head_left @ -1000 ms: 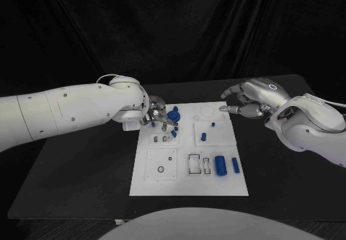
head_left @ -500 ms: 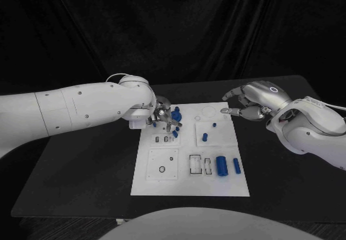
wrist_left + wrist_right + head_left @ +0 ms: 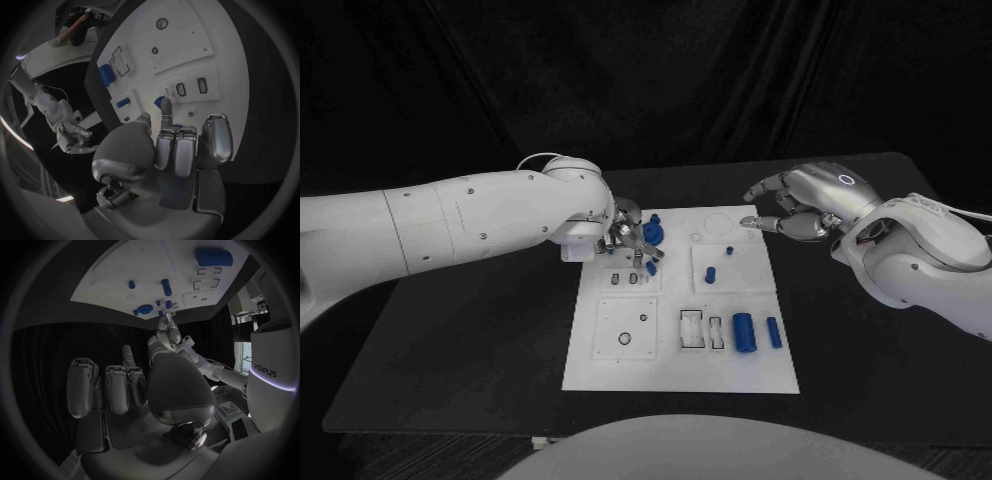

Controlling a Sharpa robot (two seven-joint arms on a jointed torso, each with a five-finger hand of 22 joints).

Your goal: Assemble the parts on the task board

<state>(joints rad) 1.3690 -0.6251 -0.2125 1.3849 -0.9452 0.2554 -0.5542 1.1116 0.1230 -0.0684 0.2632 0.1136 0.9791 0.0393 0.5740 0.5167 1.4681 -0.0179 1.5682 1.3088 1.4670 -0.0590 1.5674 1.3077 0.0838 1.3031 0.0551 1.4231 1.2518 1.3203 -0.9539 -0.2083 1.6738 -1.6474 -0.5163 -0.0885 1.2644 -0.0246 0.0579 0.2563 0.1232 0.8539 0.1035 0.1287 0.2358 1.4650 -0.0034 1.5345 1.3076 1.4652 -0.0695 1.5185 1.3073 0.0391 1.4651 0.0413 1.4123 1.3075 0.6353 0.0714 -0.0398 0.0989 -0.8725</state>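
Left hand (image 3: 629,237), fingers down among blue parts (image 3: 652,236) near the board (image 3: 678,372)'s far left corner, grip indeterminate, should seat its part squarely; right hand (image 3: 798,205), curled and empty, hovers off the far right corner.

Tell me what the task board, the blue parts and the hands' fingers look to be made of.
Task board: looks like matte white plastic, flat and even, with cut-out recesses. The large blue cylinder and the other blue parts: probably plastic, uniform colour with little gloss. Left hand and right hand: silver, metal-looking fingers with a soft sheen; painted plastic can't be ruled out.
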